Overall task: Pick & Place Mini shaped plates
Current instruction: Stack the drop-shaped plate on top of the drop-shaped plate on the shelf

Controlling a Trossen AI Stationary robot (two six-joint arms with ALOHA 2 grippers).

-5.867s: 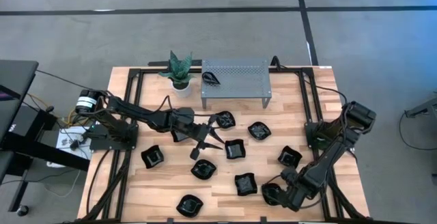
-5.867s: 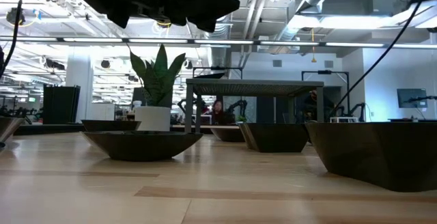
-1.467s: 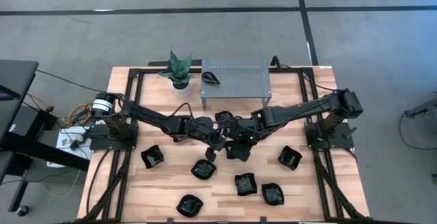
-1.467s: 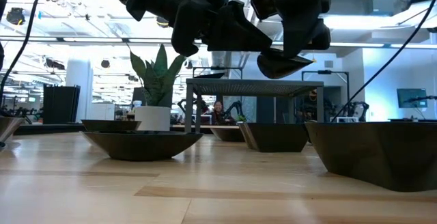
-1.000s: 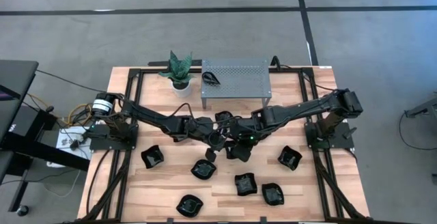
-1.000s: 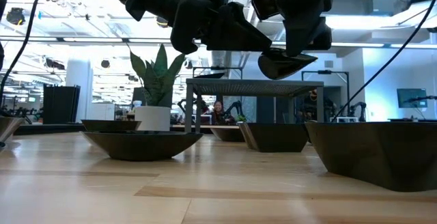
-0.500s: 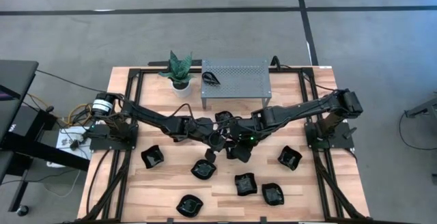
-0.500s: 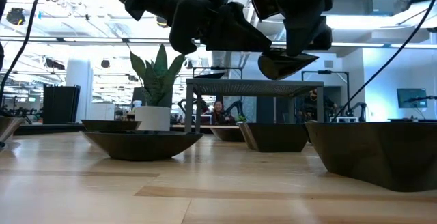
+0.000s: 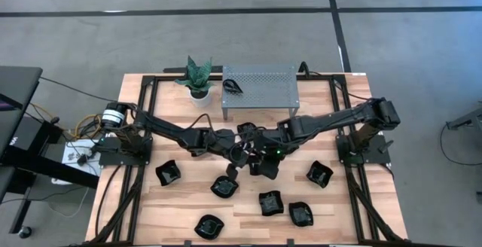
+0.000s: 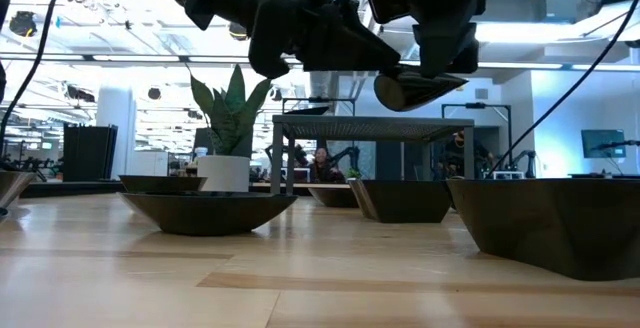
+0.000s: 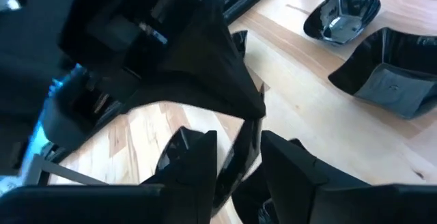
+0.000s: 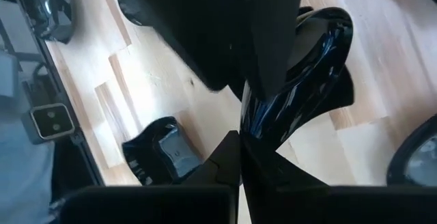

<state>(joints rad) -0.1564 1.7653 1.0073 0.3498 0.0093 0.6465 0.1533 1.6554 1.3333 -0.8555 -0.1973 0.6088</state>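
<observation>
At the near table edge, small black plates (image 9: 210, 225) lie scattered on the wood. Mid-table, both arms meet above it. The right gripper (image 12: 240, 157) is clamped on a glossy plate (image 12: 300, 80), held in the air. The left gripper (image 11: 235, 157) touches it, fingers apart. Farther back, one plate (image 9: 233, 86) sits on the grey rack (image 9: 260, 83), beside a potted plant (image 9: 199, 76).

both arms outstretched, end effectors meeting mid-table
</observation>
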